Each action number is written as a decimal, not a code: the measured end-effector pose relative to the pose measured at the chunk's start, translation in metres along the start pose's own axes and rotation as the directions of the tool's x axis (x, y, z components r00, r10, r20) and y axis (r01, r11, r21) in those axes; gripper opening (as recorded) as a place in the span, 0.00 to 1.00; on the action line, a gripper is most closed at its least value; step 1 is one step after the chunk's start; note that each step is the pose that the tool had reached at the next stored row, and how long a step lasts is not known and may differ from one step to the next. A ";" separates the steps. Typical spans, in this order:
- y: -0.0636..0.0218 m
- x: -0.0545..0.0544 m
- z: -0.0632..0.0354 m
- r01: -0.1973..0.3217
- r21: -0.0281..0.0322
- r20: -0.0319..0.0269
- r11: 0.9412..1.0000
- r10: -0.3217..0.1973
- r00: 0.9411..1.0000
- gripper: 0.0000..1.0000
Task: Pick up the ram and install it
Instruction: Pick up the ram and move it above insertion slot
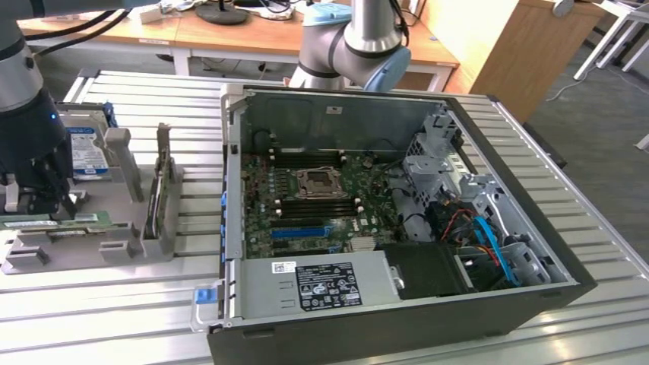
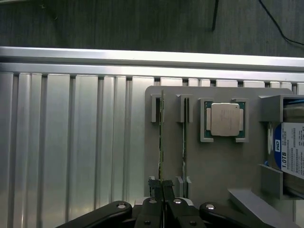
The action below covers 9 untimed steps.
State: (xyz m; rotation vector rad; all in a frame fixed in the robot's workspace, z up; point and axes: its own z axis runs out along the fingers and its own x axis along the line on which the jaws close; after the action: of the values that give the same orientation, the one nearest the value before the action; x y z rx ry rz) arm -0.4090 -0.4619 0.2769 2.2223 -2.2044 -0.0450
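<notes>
While tool (image 2: 163, 197) sits clamped on thin top edge of ram (image 2: 161, 133), stick is held on edge clear above empty outer slot of grey holder (image 2: 223, 166), at exterior view's left of open computer case (image 1: 335, 114) (both on slatted table (image 1: 132, 304)).
Risks:
- pinch on narrow edge slips
- off-centre grip tilts stick, binds it in memory slot
- second stick (image 2: 184, 142) just beside, could get nudged

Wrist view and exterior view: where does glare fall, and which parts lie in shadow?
Wrist view: a glare band runs along the edge of the slatted table, the floor beyond is dark, the gripper, shut on the ram, looks black. Exterior view: glare on the table slats at the exterior view's lower right; the computer case is shadowed around its cables.
</notes>
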 end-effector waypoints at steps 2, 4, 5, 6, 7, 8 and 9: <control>0.0001 0.000 -0.0036 0.000 0.000 0.000 1.000 0.000 1.000 0.12; 0.0002 0.000 -0.0069 0.000 0.000 0.000 1.000 0.000 1.000 0.12; 0.0002 0.000 -0.0083 0.000 0.000 0.000 1.000 0.000 1.000 0.12; 0.0003 0.000 -0.0098 0.000 0.000 0.000 1.000 0.000 1.000 0.12; 0.0003 0.000 -0.0112 0.000 0.000 0.000 1.000 0.000 1.000 0.12; 0.0003 0.000 -0.0123 0.000 0.000 0.000 1.000 0.000 1.000 0.12; 0.0004 0.000 -0.0133 0.000 0.000 0.000 1.000 0.000 1.000 0.12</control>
State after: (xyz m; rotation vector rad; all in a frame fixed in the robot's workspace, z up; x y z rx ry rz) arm -0.4089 -0.4619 0.2902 2.2224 -2.2043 -0.0450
